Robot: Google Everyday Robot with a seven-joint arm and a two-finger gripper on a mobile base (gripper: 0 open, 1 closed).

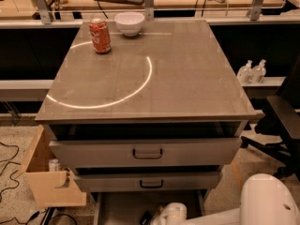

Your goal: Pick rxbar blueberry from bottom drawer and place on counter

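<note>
From where I stand, the arm (265,200) reaches low into the open bottom drawer (117,205), and the gripper (149,218) sits right at the lower edge of view, over the drawer's grey floor. Whether it is open or closed, or has hold of anything, I cannot tell.

The rxbar blueberry does not show anywhere I can be sure of. The counter (197,78) carries only a red soda can (100,35) and a white bowl (129,23) at its far left, so my guess is that the bar lies in the drawer, under or beside the gripper.

What worries me is the way out. The middle drawer (147,183) overhangs the back of the bottom one, so a lift taken too far in could catch the wrist or knock the bar loose against that front panel. A flat packet lying on a flat tray (never an easy thing to pinch) could also slide away or be nipped by only a corner and drop on the way up. The bulky elbow swings close to the black office chair (281,121) on the right.

Most of the drawer is cut off below. A dark shape next to the white wrist could be gripper or wrapper; I cannot say which.
</note>
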